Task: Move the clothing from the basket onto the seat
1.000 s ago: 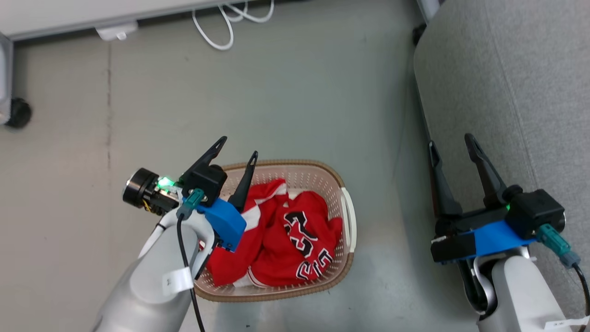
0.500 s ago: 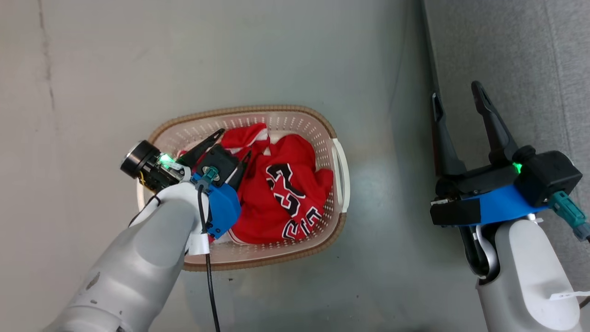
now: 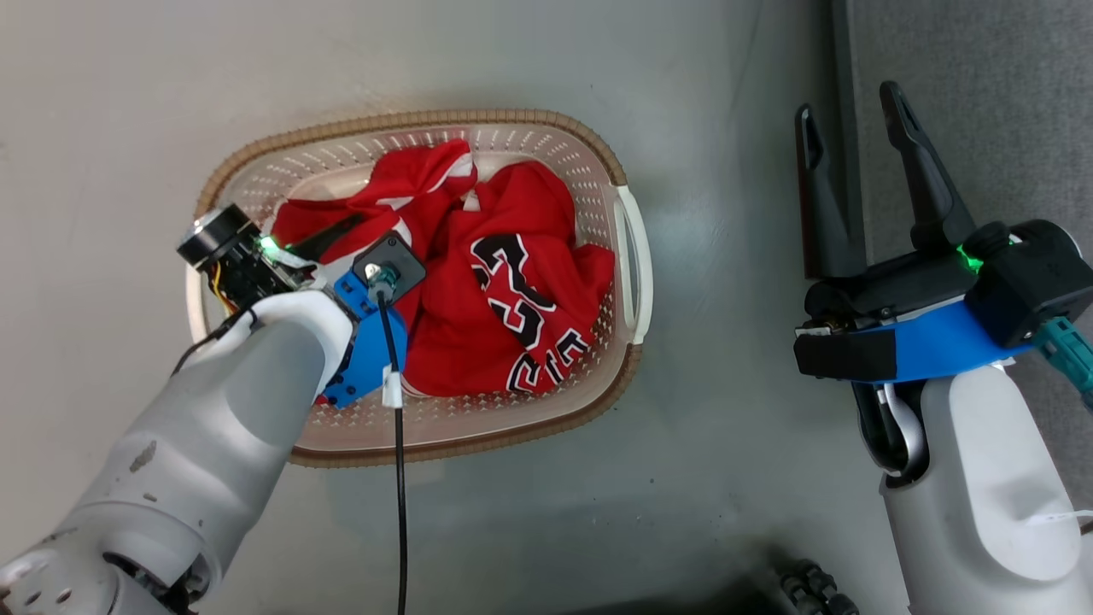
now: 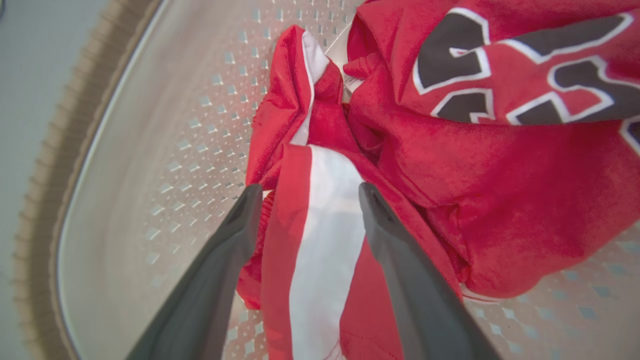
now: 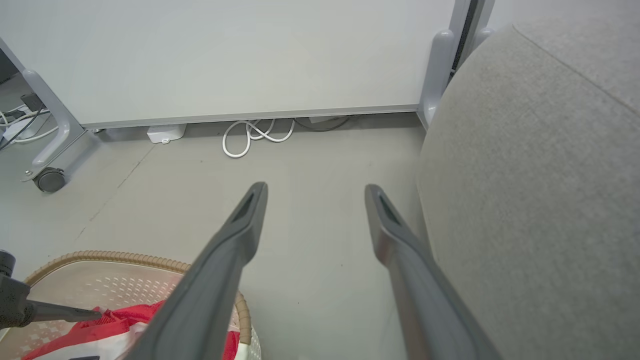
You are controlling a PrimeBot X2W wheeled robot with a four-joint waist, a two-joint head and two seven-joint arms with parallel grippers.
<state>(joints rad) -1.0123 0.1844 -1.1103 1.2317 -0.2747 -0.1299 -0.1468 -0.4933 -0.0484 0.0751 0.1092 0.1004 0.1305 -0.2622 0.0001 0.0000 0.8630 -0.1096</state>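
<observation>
Left tool [image 4: 310,191] deeper in basket [image 3: 410,120] on grey floor [image 3: 512,530]

Head view: high, facing straight down; basket [image 3: 410,120] at 9 o'clock, seat [image 3: 1008,85] at 2 o'clock. Left wrist view: very near, looking down into basket onto clothing [image 4: 320,240]. Right wrist view: low, facing along floor [image 5: 310,165] toward wall panel [image 5: 250,50]; seat at 3 o'clock, basket at 8 o'clock. Shared: basket, clothing.

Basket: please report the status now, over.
Left gripper open inside basket, jaws astride striped garment, not closed. Right gripper open, empty, by seat edge. Numbered garment also in basket. Nothing blocking.
</observation>
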